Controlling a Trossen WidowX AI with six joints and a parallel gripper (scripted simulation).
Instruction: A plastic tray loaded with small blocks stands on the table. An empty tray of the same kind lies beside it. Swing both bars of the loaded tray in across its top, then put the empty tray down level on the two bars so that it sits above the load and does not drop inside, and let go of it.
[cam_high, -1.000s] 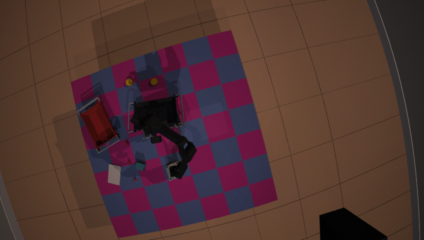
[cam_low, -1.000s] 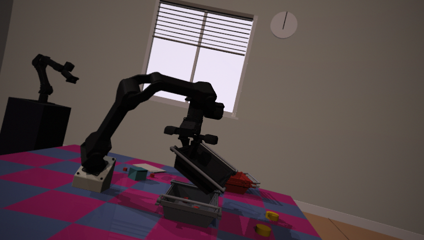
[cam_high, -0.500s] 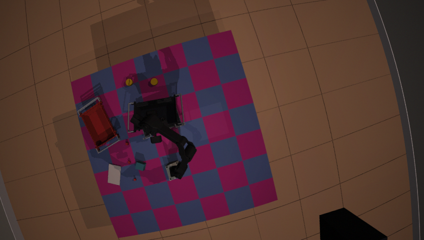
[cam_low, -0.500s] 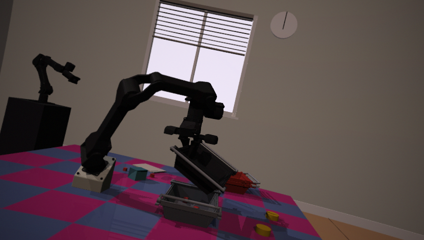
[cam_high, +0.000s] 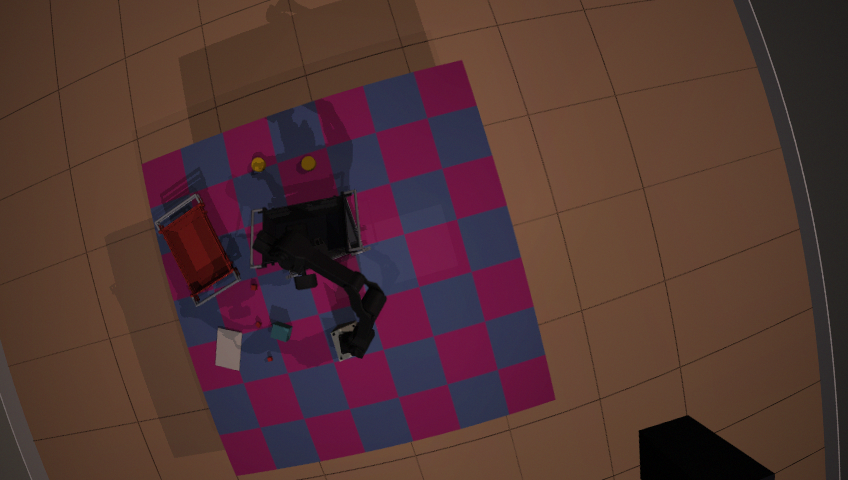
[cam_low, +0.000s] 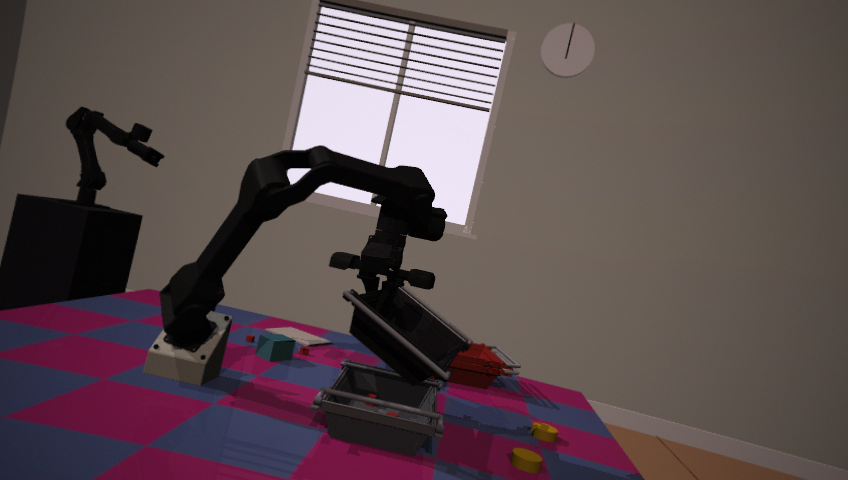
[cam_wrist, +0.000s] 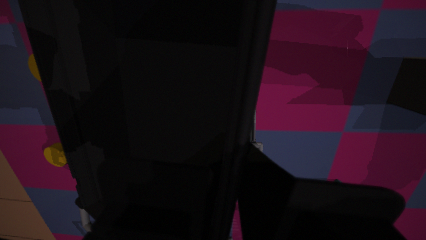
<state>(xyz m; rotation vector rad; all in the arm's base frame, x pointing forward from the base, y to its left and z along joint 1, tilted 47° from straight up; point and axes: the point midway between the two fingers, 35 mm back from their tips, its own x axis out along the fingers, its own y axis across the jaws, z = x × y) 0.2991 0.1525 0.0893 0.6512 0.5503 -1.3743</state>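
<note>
My gripper (cam_low: 383, 291) is shut on the rim of the empty black tray (cam_high: 309, 226) (cam_low: 410, 339) (cam_wrist: 165, 125). It holds the tray in the air, steeply tilted, with the low end toward the far right. The loaded grey tray (cam_low: 368, 429) stands right below it, with small red blocks (cam_low: 371, 396) inside. Its two wire bars lie across its top, the near bar (cam_low: 380, 405) and the far bar (cam_low: 386, 368). The black tray's low edge hangs close over the grey tray's far rim; I cannot tell whether they touch. From above the black tray hides the loaded tray. The wrist view is mostly filled by the dark tray.
A red tray (cam_high: 196, 249) (cam_low: 476, 365) lies to the left. Two yellow discs (cam_high: 257, 164) (cam_high: 307, 162) (cam_low: 544, 431) (cam_low: 526, 457) lie beyond the trays. A teal cube (cam_high: 280, 331) (cam_low: 274, 346), a white sheet (cam_high: 228, 349) and loose red blocks lie near the arm's base (cam_high: 345, 344) (cam_low: 187, 356).
</note>
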